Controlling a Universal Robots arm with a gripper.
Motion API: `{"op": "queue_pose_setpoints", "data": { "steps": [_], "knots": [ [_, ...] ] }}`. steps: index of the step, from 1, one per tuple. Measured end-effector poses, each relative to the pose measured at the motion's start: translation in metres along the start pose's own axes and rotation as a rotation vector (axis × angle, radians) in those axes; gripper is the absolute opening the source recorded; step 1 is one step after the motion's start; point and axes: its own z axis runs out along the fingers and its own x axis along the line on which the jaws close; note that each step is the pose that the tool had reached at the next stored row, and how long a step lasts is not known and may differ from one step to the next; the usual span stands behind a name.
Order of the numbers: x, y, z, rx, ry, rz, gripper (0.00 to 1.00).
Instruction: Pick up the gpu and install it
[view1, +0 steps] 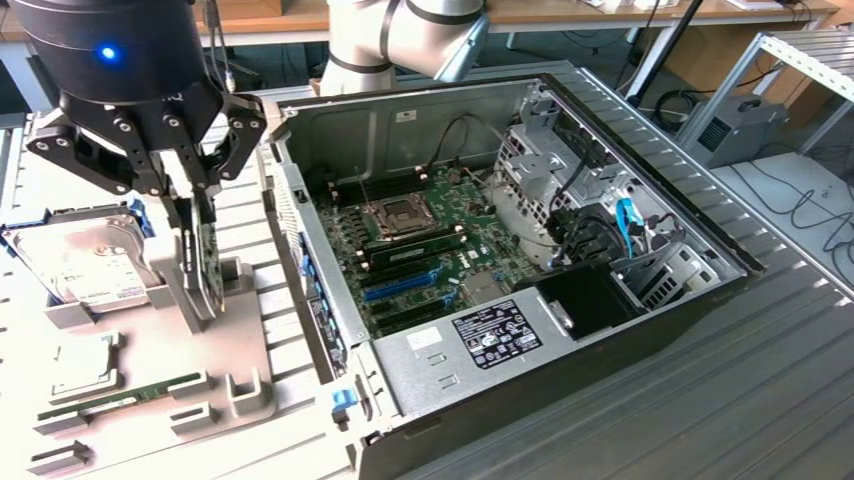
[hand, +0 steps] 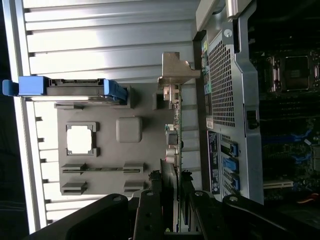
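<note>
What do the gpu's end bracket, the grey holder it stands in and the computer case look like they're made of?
End bracket of the gpu: bare silvery sheet metal, bent, with a dull sheen; probably steel.
Grey holder: matt, uniform, moulded-looking; likely plastic.
Computer case: thin sheet metal, perforated grey wall, folded edges; seemingly steel.
</note>
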Motion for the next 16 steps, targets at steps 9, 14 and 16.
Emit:
{"op": "queue_pose_setpoints", "data": {
  "steps": [9,14,16],
  "knots": [
    [-0.0001,0.0001,-0.0035,0.0,0.0001,0.0,0.26],
    [-0.0002,0.0001,-0.0053,0.0,0.0001,0.0,0.26],
    [-0.0002,0.0002,-0.0059,0.0,0.0001,0.0,0.26]
  ]
}}
